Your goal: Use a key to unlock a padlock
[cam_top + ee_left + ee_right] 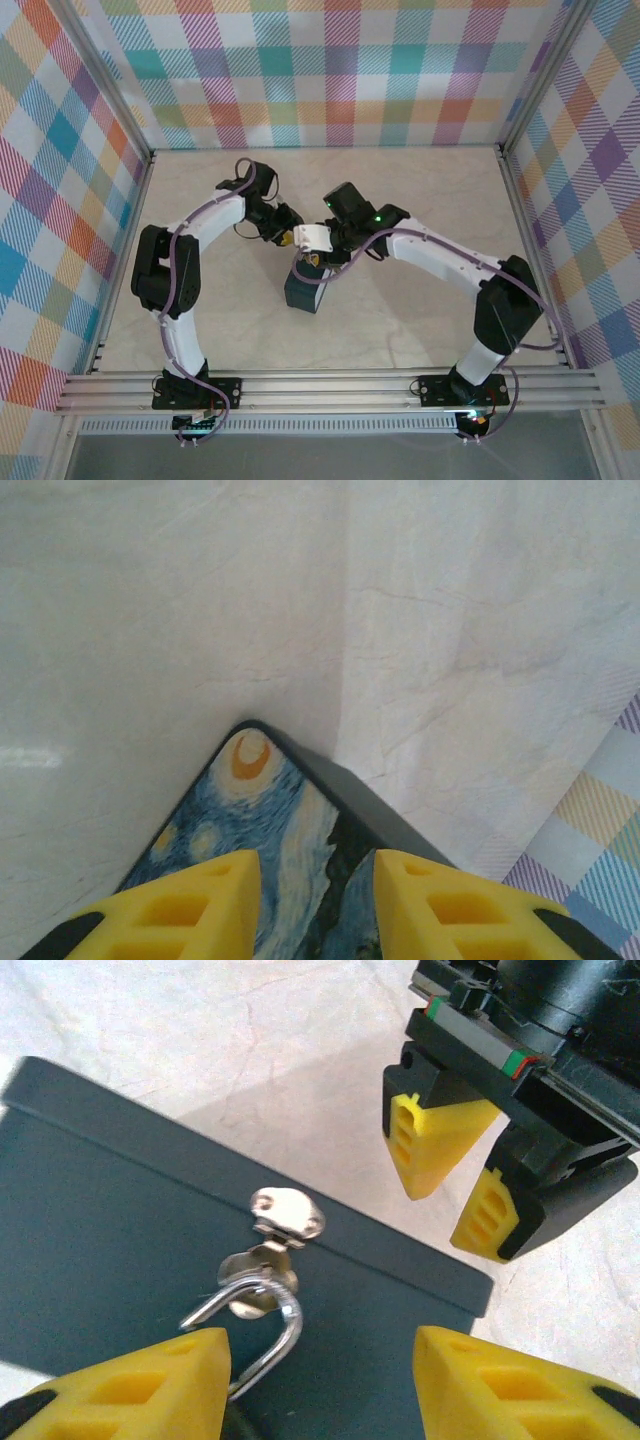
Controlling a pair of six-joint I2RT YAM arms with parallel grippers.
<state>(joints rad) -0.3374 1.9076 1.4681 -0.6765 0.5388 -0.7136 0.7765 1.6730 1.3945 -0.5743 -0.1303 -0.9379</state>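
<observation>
The padlock's silver shackle point(272, 1312) hangs through the metal hasp point(285, 1213) on the side of the dark-blue tin point(110, 1250). One end of the shackle ends free in the air; the other runs down behind my right gripper's left finger, which hides the lock body. My right gripper point(320, 1390) is open, its fingers on either side of the shackle. My left gripper point(462, 1185) hovers open beyond the tin's far edge. In the left wrist view its fingers point(315, 905) are spread above the swirl-printed lid point(250, 810). The key is out of view.
The tin point(305, 290) stands mid-table on the pale marbled surface point(400, 330), with both grippers point(283, 238) point(312, 262) crowded at its far side. Checked cloth walls point(340, 70) enclose the table on three sides.
</observation>
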